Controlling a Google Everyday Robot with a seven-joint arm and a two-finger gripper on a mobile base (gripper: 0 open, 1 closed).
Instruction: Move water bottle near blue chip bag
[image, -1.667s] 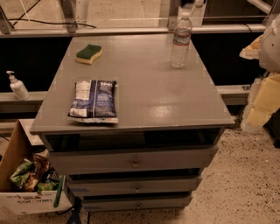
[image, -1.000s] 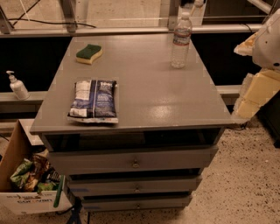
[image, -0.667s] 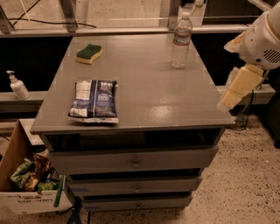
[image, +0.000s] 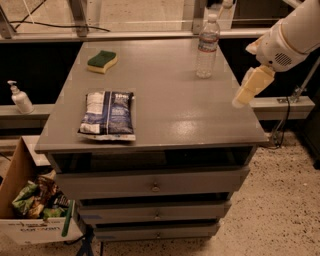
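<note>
In the single camera view, a grey cabinet (image: 175, 107) with three drawers is seen from above and in front. The water bottle (image: 207, 46) is stood upright near the far right corner of the top, with its white cap on and its long axis vertical. The blue chip bag (image: 107, 114) is laid flat near the front left edge, its long side running front to back, well apart from the bottle. A green and yellow sponge (image: 102, 61) is placed at the far left of the top, apart from both.

A white arm (image: 295, 32) is reached in from the upper right. The gripper (image: 248, 89), pale cream, is held in the air just beside the cabinet's right edge, angled down and to the left. Nothing is seen held in it. It is spread wide open.

From the gripper, the bottle lies to the left and farther back, near but not touched. From the bottle, the bag lies diagonally across the top, to the left and toward the front. Because the bottle is upright, a sideways approach to its ribbed body is probably called for, and a glancing knock could tip it.

A small white pump bottle (image: 20, 98) is set on a ledge to the left of the cabinet. A cardboard box (image: 20, 165) of snack packets is placed on the floor at lower left.
</note>
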